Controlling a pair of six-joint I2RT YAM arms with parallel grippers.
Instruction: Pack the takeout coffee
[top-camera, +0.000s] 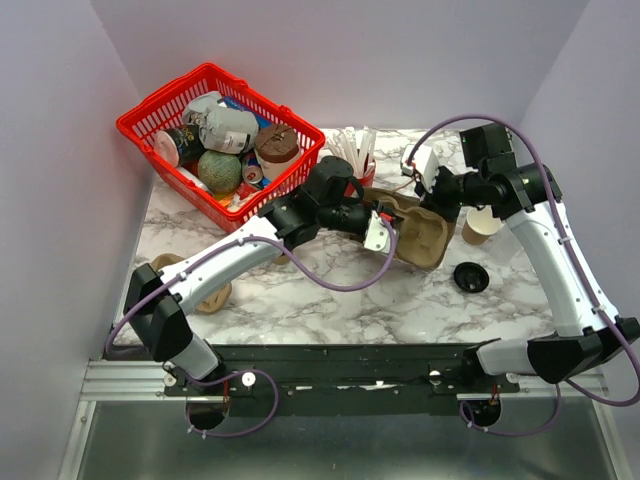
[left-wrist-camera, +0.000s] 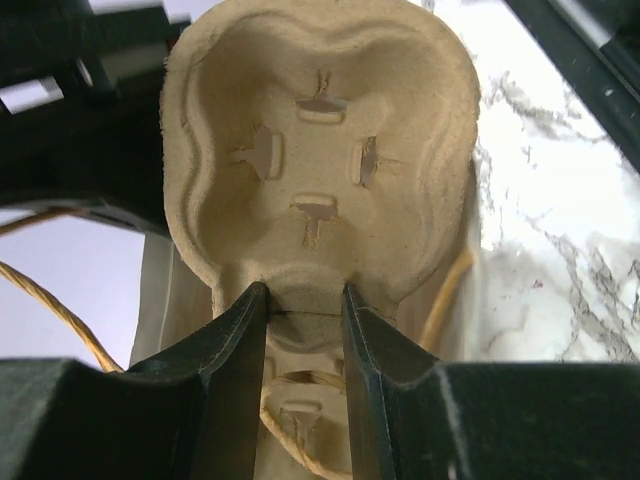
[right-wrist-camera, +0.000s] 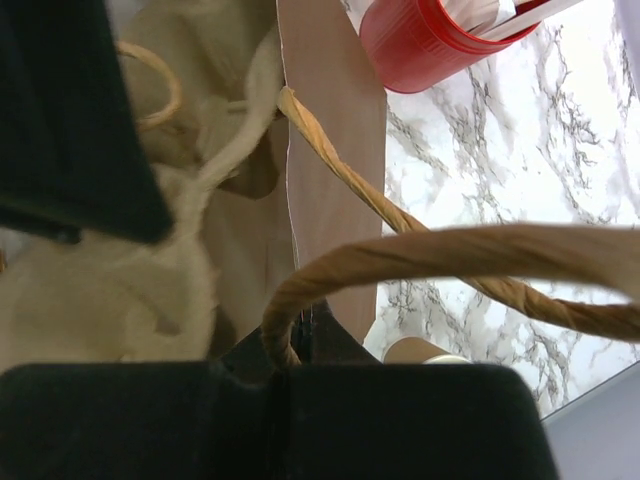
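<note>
Basket: red plastic mesh basket (top-camera: 160, 118), on my far left, full of groceries.
Carrier: tan moulded-pulp cup carrier (left-wrist-camera: 320, 150), centre.
Bag: brown paper bag (right-wrist-camera: 330, 120), around it.
Cup: lidless tan paper cup (top-camera: 480, 225), right.
Lid: loose round black lid (top-camera: 471, 277), just nearer me.

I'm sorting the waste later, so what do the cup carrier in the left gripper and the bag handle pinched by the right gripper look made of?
The cup carrier looks like moulded paper pulp. It is matte tan and slightly fibrous, with soft pressed ridges and rough-edged cut slots. The handle looks like twisted kraft paper cord. It is brown and dull, with spiral twist lines running along its length.
</note>
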